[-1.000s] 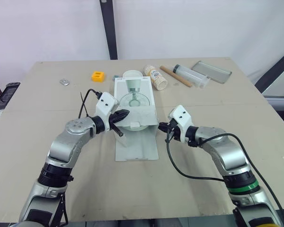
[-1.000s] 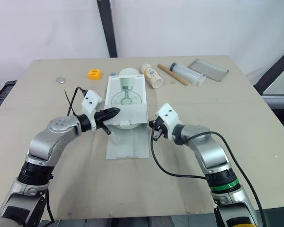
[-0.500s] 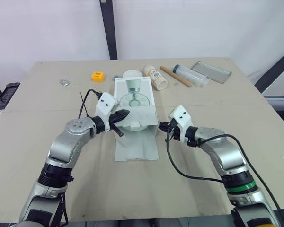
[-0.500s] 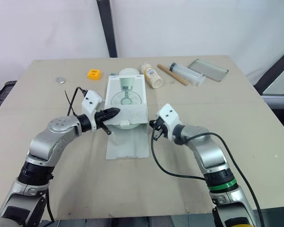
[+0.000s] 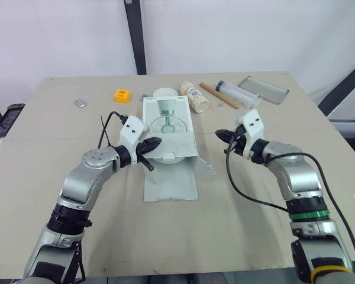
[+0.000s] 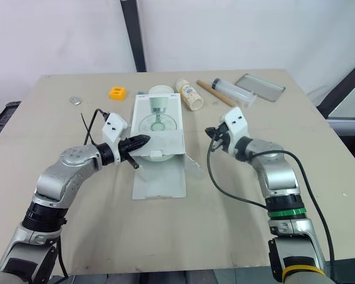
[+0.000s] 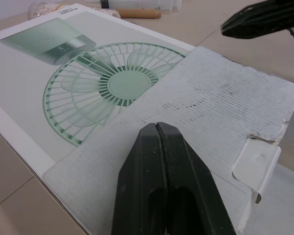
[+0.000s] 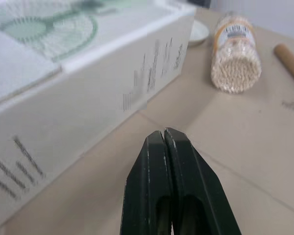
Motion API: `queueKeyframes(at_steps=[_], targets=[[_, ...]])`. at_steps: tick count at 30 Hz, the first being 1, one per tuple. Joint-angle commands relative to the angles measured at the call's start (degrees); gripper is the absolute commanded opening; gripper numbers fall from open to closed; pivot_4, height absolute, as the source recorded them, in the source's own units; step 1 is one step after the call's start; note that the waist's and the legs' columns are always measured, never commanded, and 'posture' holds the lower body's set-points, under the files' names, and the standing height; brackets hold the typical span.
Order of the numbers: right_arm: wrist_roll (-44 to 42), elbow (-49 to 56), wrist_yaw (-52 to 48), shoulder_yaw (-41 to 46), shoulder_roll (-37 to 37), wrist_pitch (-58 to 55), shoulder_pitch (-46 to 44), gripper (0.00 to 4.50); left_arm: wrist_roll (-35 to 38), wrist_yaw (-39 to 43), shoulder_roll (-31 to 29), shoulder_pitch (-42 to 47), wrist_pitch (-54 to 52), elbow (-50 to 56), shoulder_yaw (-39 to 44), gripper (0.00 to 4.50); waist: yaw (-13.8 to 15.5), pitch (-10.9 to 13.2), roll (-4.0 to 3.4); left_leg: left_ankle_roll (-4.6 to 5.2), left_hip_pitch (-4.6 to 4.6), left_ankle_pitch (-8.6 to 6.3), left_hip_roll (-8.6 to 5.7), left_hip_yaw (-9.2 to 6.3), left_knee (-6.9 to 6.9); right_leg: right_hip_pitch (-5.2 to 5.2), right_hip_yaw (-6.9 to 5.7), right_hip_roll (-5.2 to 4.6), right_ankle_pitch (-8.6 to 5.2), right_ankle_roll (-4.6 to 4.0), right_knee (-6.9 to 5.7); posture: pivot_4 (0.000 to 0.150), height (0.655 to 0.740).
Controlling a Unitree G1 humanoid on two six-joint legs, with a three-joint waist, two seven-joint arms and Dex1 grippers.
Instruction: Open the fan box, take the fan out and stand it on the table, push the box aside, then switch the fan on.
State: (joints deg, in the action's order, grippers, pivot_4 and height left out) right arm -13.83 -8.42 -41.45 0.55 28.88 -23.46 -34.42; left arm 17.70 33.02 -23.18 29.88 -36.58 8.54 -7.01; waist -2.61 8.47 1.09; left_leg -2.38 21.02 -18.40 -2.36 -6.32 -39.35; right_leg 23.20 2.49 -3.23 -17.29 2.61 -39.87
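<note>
The long white cardboard flap (image 5: 171,180) is seen folded down flat on the beige tabletop (image 5: 254,207), on the near side of the white cardboard fan box printed with a green fan (image 5: 168,118). A small side tab (image 5: 207,169) is swung out at the box's near right corner. The opening step is therefore judged largely done. The fan is taken to be inside the fan box, so lifting it out, standing it up, pushing the box aside and switching on are all left.

The left fingers (image 5: 152,142) are pressed together with nothing seen between them, and are held over a corrugated inner flap (image 7: 206,98) at the near left of the fan box. The right fingers (image 5: 221,136) are likewise closed on nothing and are held to the right of the fan box, apart from it.

The fan box is laid flat at the middle of the tabletop, its long axis run away from the robot and its opened end pointed toward the robot. Just beyond its far end a clear jar of pale grains (image 5: 195,97) is laid on its side
</note>
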Motion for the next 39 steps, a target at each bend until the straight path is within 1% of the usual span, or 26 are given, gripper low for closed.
queueKeyframes(at_steps=[1, 7, 16, 20, 25, 30, 39], targets=[[-4.9, 5.77, -4.11, 0.31, -1.86, 0.59, -1.87, 0.02, -0.85, 0.03, -0.18, -0.99, -1.03, -0.02, -0.68, 0.0, 0.01, 0.0, 0.0, 0.0, 0.0, 0.0, 0.01, -0.01, 0.0, 0.0, 0.0, 0.0, 0.0, 0.0, -0.01, 0.15, 0.74], [-5.14, 11.56, -5.94, -5.14, -4.09, -1.8, 0.2, 0.02, -0.37, 0.21, -0.49, -1.64, -1.84, 1.6, -0.58, 0.0, 0.02, 0.0, 0.0, 0.01, 0.02, -0.01, -0.01, -0.07, -0.01, 0.02, -0.04, -0.03, 0.0, 0.0, -0.02, 0.15, 0.74], [-0.03, 8.2, -6.45, -10.46, -2.8, -2.23, 0.42, 0.02, -0.19, 0.39, -1.14, -2.05, -2.82, 3.58, -0.31, 0.0, 0.03, 0.0, 0.0, 0.0, 0.03, 0.0, -0.02, -0.05, 0.0, 0.06, -0.02, -0.04, 0.0, 0.0, -0.02, 0.15, 0.74], [0.83, 7.38, -6.49, -10.85, -2.93, -1.79, 0.65, 0.02, 0.15, 0.62, -1.13, -1.49, -2.6, 5.01, -0.07, 0.0, 0.03, 0.0, 0.0, 0.0, 0.02, 0.0, -0.02, -0.06, 0.0, 0.04, -0.03, -0.04, 0.0, 0.0, -0.02, 0.15, 0.74], [1.17, 7.16, -6.04, -10.88, -3.5, -1.31, 1.32, 0.02, 3.02, 3.35, -1.27, -1.19, -2.77, 9.51, 0.22, 0.0, 0.02, 0.0, 0.0, 0.0, 0.03, 0.0, -0.02, -0.06, -0.01, 0.05, -0.03, -0.04, 0.0, 0.0, -0.02, 0.15, 0.74], [1.23, 7.12, -5.73, -10.72, -3.84, -1.27, 1.49, 0.02, 3.92, 6.64, -4.52, -4.13, -5.09, 15.02, -2.79, 0.0, 0.0, 0.0, 0.0, 0.0, 0.03, -0.01, 0.0, -0.05, 0.01, 0.05, 0.01, -0.04, 0.0, 0.0, -0.01, 0.15, 0.74], [1.48, 6.66, -5.51, -10.76, -4.22, -0.84, 1.12, 0.02, 2.46, 7.77, -10.97, -7.43, -8.99, 17.53, -4.54, 0.0, -0.01, 0.0, 0.0, 0.02, 0.03, -0.02, 0.0, -0.07, 0.02, 0.05, -0.01, -0.01, 0.0, 0.0, -0.01, 0.15, 0.74]])
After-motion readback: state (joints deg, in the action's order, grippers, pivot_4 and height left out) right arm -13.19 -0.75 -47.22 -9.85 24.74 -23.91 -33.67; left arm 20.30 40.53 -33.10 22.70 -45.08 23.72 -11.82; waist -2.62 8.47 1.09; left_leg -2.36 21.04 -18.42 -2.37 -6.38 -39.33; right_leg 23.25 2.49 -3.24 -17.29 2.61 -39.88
